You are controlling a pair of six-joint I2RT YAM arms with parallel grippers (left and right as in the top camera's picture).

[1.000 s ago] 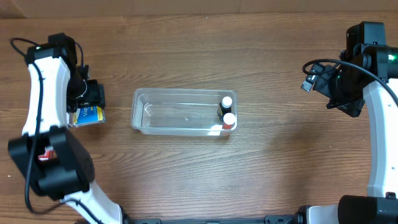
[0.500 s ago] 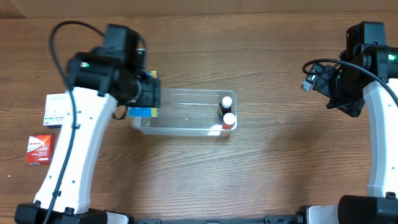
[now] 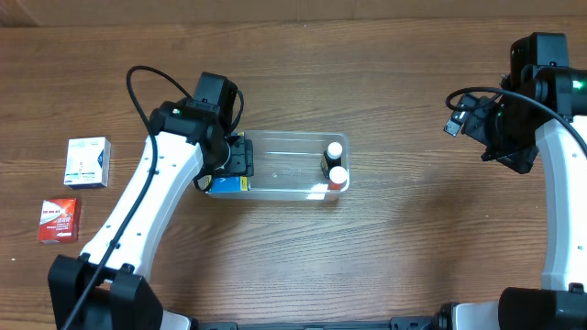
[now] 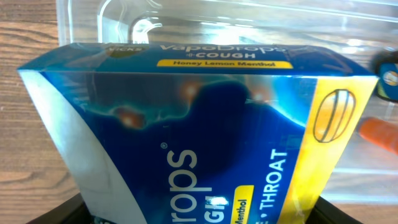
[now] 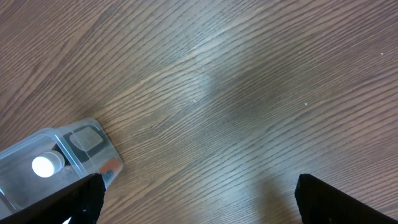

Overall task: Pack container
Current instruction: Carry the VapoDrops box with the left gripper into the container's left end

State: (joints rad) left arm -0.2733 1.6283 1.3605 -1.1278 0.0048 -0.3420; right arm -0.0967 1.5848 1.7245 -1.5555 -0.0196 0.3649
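Well left of the container, which sits mid-table, lie a red box and a white box. At its left end, the left gripper pinches a blue cough-drop box (Honey Lemon Menthol). Two white-capped bottles stand in its right end. Far right of it, the right gripper hangs spread.

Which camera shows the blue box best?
The left wrist view: the blue box fills it, label readable. Overhead shows only a blue edge under the left gripper, at the left end of the container. The right wrist view misses it.

container middle free, 2 bottles blocking right end, blue box at left
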